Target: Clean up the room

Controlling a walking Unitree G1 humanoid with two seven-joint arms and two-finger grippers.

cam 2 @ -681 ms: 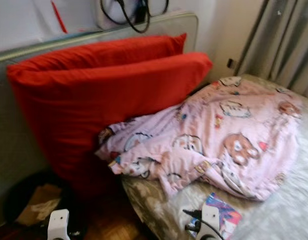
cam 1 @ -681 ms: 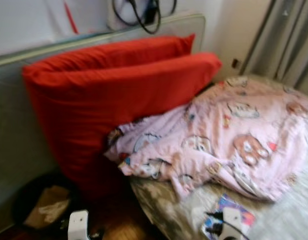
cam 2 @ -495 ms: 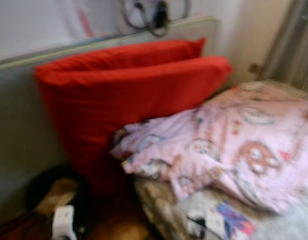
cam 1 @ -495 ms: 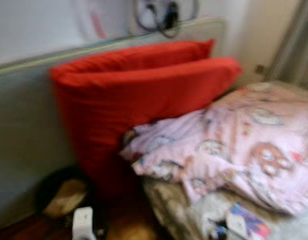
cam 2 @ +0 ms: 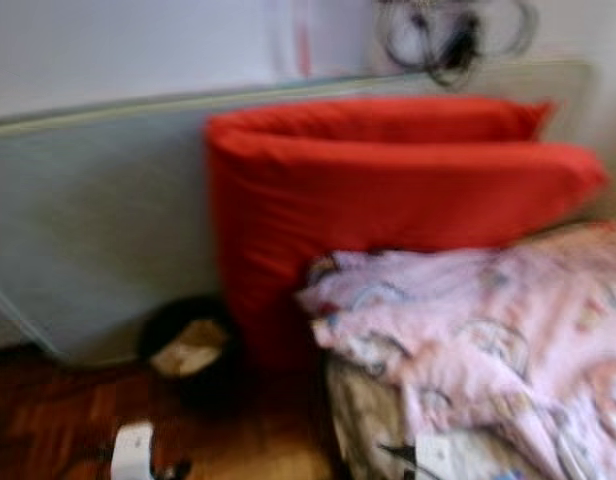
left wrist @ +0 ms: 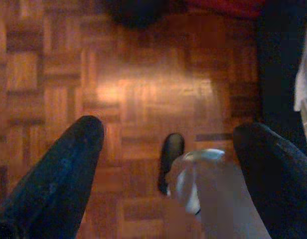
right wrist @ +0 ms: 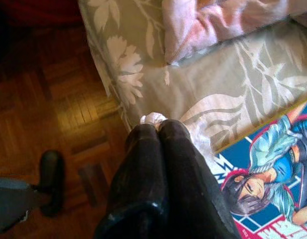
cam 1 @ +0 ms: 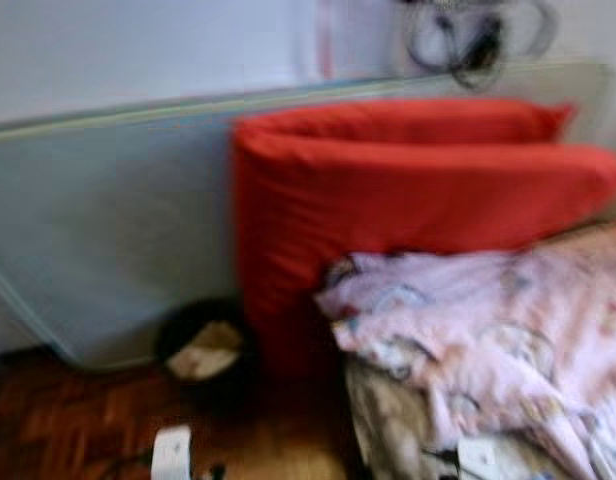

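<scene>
My right gripper (right wrist: 156,130) is shut, and a small crumpled white scrap (right wrist: 153,118) pokes out at its fingertips. It hangs over the edge of the bed's leaf-patterned sheet (right wrist: 228,84), beside a colourful comic book (right wrist: 273,194). A black waste bin (cam 1: 201,345) with crumpled paper in it stands on the floor at the foot of the red pillows (cam 1: 418,200). My left gripper (left wrist: 171,130) is open above the parquet floor (left wrist: 143,84), its fingers (left wrist: 69,164) spread wide with nothing between them.
A rumpled pink printed blanket (cam 1: 498,340) lies on the bed to the right. A grey mattress stands on its side along the wall, with black cables (cam 1: 468,40) hanging above. My own foot (left wrist: 171,154) shows on the floor. The head views are blurred.
The head camera has swung left: pillows and blanket sit further right in the picture, and more of the grey mattress and the floor shows. The comic book has almost slid out of the head views.
</scene>
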